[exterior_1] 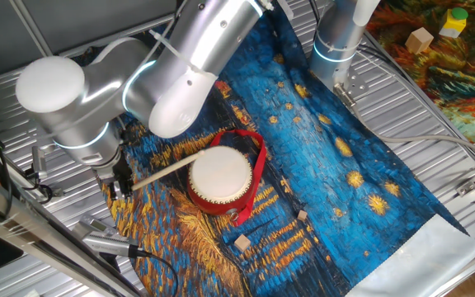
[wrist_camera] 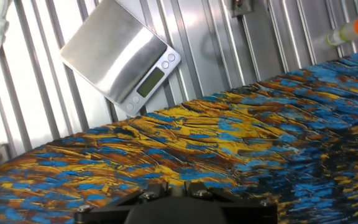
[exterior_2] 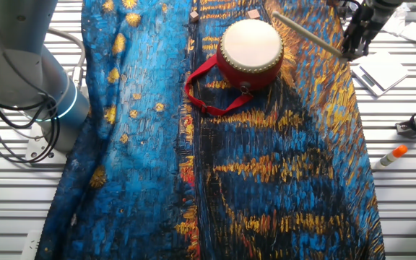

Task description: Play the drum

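One drum (exterior_1: 220, 177) sits on the painted blue and gold cloth (exterior_1: 345, 165), its cream skin facing up and its single red ribbon strap (exterior_1: 258, 161) looped out on the cloth beside the body. One thin wooden stick (exterior_1: 165, 170) reaches from the gripper (exterior_1: 120, 183) toward the drum, its far tip over the edge of the skin; the fingers are pinched on the stick's other end. Near the drum, on the cloth, lie two small wooden blocks (exterior_1: 242, 242). Farther from the drum, off the cloth on the slatted metal table (exterior_2: 403, 188), I count one silver digital scale (wrist_camera: 120, 56) and one marker with an orange cap (exterior_2: 391, 156). Nothing here is holding anything inside it.
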Available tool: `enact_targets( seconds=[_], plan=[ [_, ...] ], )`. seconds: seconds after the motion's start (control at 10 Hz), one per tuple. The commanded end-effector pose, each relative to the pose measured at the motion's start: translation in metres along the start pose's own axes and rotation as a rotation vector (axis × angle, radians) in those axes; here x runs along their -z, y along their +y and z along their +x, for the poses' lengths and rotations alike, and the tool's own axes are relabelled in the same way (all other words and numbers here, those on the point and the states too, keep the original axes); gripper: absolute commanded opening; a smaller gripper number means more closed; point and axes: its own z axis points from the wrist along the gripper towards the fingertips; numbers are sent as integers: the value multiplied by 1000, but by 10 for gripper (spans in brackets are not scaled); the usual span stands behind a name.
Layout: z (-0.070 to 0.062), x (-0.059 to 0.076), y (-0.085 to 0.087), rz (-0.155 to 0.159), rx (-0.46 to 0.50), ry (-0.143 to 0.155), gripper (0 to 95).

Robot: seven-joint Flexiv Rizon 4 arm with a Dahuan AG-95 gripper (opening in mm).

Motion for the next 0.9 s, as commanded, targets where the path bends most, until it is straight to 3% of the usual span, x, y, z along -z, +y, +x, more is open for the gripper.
enact_targets(
  seconds=[0.1, 0.3, 0.7, 0.8, 0.9],
  plan=[
    [1, 0, 0, -4, 15, 3, 570],
    [1, 1, 0, -4, 15, 3, 950],
    [1, 1, 0, -3, 11, 2, 950],
    [2, 1, -2, 0, 20, -4, 760],
    [5, 3, -7, 3, 16, -6, 190]
  ],
)
